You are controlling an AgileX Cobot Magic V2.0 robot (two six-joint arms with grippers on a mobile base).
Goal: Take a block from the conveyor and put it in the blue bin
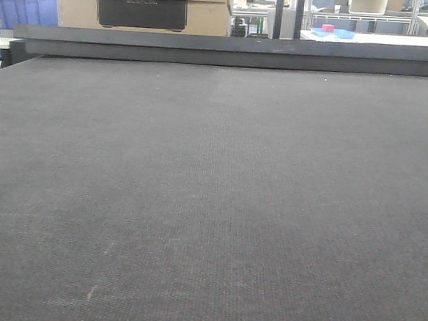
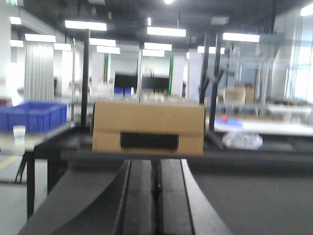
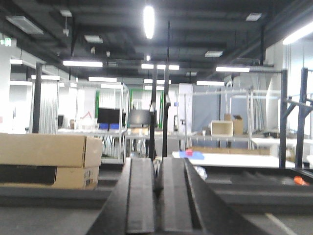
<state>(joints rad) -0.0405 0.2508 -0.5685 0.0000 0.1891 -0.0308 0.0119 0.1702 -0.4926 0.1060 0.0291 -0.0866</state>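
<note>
The conveyor [image 1: 211, 204] fills almost the whole front view: a broad, flat belt of dark grey woven stuff with a few pale scuffs near the front and a dark raised edge [image 1: 236, 52] along its far side. Just behind that edge, left of the middle, stands a cardboard box [image 1: 142, 5] with a black panel on its front. The blue bin [image 1: 19, 7] sits further left, beyond the belt's far left corner and well apart from both arms. Far off to the right, a white bench [image 1: 399, 40] carries a small red object [image 1: 327, 27] lying on something blue; I cannot tell what it is.

The left pincer [image 2: 156, 169] points level toward the box, its two dark fingers [image 2: 139, 196] drawn narrow with only a thin slit between them and nothing held. From that side a white cup [image 2: 18, 133] stands near the bin, and a crumpled clear bag [image 2: 242, 140] lies to the right.

The right pincer [image 3: 157, 171] is likewise narrow and holding nothing, aimed level across the room.
</note>
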